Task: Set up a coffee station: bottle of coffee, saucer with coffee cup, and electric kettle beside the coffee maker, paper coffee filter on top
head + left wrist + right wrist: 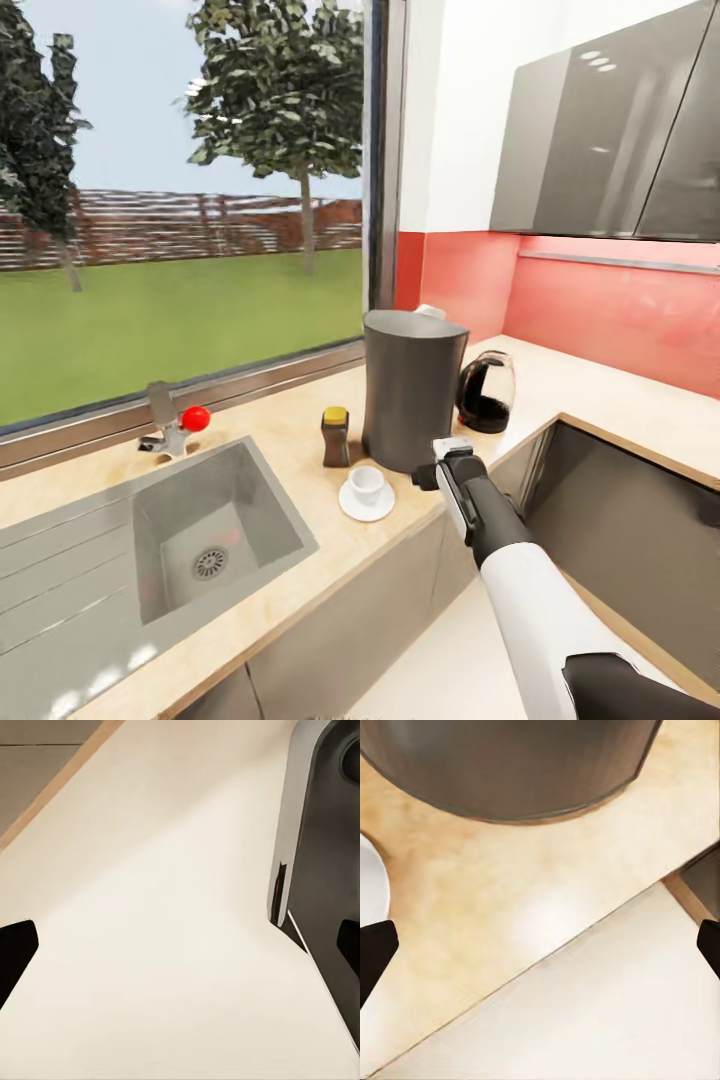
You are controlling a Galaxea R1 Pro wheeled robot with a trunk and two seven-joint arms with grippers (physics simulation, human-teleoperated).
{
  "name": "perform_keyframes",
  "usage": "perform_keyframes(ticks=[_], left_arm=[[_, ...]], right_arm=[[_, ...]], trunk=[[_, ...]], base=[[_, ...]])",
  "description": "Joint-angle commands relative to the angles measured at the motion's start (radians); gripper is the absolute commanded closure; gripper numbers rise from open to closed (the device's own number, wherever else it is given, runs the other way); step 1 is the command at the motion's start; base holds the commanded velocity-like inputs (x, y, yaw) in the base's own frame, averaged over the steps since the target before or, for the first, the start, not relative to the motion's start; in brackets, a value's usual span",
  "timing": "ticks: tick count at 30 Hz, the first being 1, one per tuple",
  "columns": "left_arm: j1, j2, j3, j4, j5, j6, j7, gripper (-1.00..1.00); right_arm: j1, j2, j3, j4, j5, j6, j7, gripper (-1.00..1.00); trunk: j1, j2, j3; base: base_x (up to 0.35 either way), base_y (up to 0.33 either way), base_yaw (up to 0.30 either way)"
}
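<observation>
One coffee maker [412, 388] is seen on the bench [300, 520], with one bottle of coffee [335, 436] and one coffee cup [366, 484] on one saucer [366, 502] beside it near the front edge, and one electric kettle [487, 392] on its other side. The right claw [540, 945] is spread wide and empty over the bench edge; bare bench lies beneath. The left claw [180, 945] is also held wide.

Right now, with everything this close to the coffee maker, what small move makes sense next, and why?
Probably draw the right pincer back, open and empty. The cup sits on the saucer, with the bottle and kettle beside the coffee maker; something white shows on its top, maybe the filter.
</observation>
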Motion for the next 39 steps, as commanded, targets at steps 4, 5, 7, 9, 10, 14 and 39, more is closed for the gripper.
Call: perform_keyframes(ticks=[4,5,7,9,10,14,39], left_arm=[[-0.001,0.000,-0.009,0.001,0.011,0.000,0.002,-1.00],[-0.001,0.000,-0.009,0.001,0.011,0.000,0.002,-1.00],[-0.001,0.000,-0.009,0.001,0.011,0.000,0.002,-1.00],[-0.001,0.000,-0.009,0.001,0.012,0.000,0.002,-1.00],[-0.001,0.000,-0.009,0.001,0.012,0.000,0.002,-1.00],[-0.001,0.000,-0.009,0.001,0.013,0.000,0.002,-1.00],[-0.001,0.000,-0.007,-0.007,0.013,-0.002,0.002,-1.00]], right_arm=[[-0.001,0.001,-0.002,-0.001,0.007,0.005,0.002,-1.00],[-0.001,0.001,-0.002,-0.001,0.007,0.005,0.002,-1.00],[-0.001,0.001,-0.002,-0.001,0.007,0.005,0.002,-1.00],[-0.001,0.001,-0.002,-0.001,0.007,0.005,0.002,-1.00],[-0.001,0.001,-0.003,0.000,0.007,0.005,0.002,-1.00],[-0.001,0.001,-0.004,0.003,0.008,0.005,0.002,-1.00],[0.000,0.001,-0.007,0.528,0.011,-0.323,0.002,-1.00]], trunk=[[0.000,-0.002,-0.002],[0.000,-0.002,-0.002],[0.000,-0.002,-0.002],[0.000,-0.002,-0.002],[0.000,-0.002,-0.002],[0.000,-0.002,-0.002],[0.000,-0.002,-0.002]], base=[[-0.252,-0.201,0.000],[-0.264,-0.188,0.000],[-0.268,-0.183,0.000],[-0.271,-0.177,0.000],[-0.273,-0.175,0.000],[-0.274,-0.172,0.000],[-0.105,-0.059,0.000]])
